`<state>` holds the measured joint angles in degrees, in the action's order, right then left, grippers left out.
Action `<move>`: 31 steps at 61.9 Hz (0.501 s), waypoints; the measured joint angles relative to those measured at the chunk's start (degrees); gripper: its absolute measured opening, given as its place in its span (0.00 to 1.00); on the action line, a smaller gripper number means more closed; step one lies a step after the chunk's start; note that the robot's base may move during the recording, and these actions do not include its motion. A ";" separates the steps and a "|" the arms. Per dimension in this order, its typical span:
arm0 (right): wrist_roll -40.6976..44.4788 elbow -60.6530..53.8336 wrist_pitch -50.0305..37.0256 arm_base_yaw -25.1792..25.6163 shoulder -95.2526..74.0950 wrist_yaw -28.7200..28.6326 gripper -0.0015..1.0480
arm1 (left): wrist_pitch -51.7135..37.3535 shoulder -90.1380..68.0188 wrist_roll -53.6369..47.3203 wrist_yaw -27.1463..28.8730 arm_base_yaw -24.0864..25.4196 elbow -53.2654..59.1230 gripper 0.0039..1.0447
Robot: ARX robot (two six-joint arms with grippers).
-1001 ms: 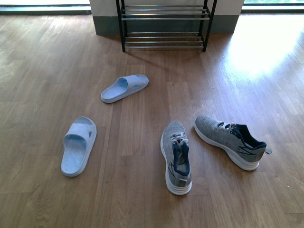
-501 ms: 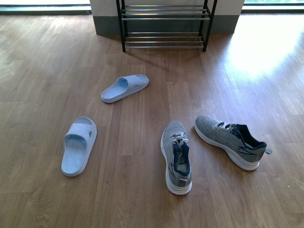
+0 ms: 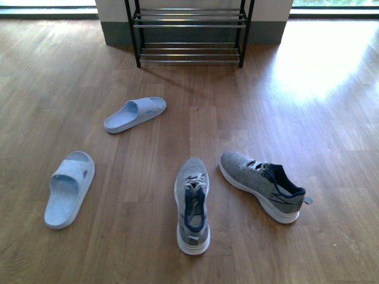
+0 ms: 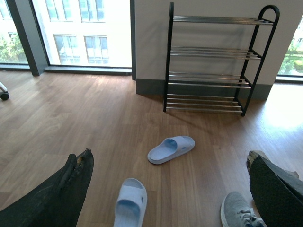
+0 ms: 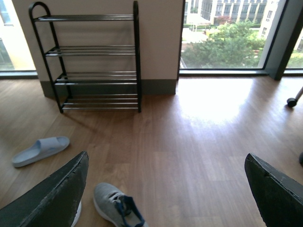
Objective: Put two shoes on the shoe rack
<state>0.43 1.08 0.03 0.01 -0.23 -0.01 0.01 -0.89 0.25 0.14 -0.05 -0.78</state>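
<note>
Two grey knit sneakers lie on the wood floor: one (image 3: 192,204) points toward the rack, the other (image 3: 262,184) lies angled to its right. Two pale blue slides lie to the left, one near (image 3: 68,188) and one farther (image 3: 135,114). The black shoe rack (image 3: 189,31) with chrome bars stands against the far wall, its tiers bare. My left gripper (image 4: 170,163) is open, high above the floor, with both slides (image 4: 171,148) and a sneaker toe (image 4: 236,210) below it. My right gripper (image 5: 166,165) is open above a sneaker (image 5: 118,207).
Large windows flank the wall behind the rack (image 4: 215,59). A bright sun patch (image 3: 320,56) lies on the floor to the rack's right. A chair caster (image 5: 292,101) shows at the right wrist view's edge, another (image 4: 4,94) in the left wrist view.
The front view has shifted: the shoes and rack now sit further left and lower in the frame. The shoes themselves have not moved on the floor.
</note>
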 joint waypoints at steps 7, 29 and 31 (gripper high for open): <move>-0.02 0.00 0.04 0.00 0.02 0.37 0.91 | 0.00 0.00 -0.04 -0.37 0.04 0.00 0.91; -0.02 0.00 0.02 0.00 0.04 0.09 0.91 | 2.67 -35.28 33.46 24.72 -9.55 -11.23 0.91; -0.02 0.00 0.02 0.00 0.04 0.11 0.91 | -1.84 -42.62 35.52 22.23 -9.49 -13.31 0.91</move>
<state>0.40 1.08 0.05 0.01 -0.19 0.10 -1.83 -43.51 35.77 22.37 -9.54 -14.09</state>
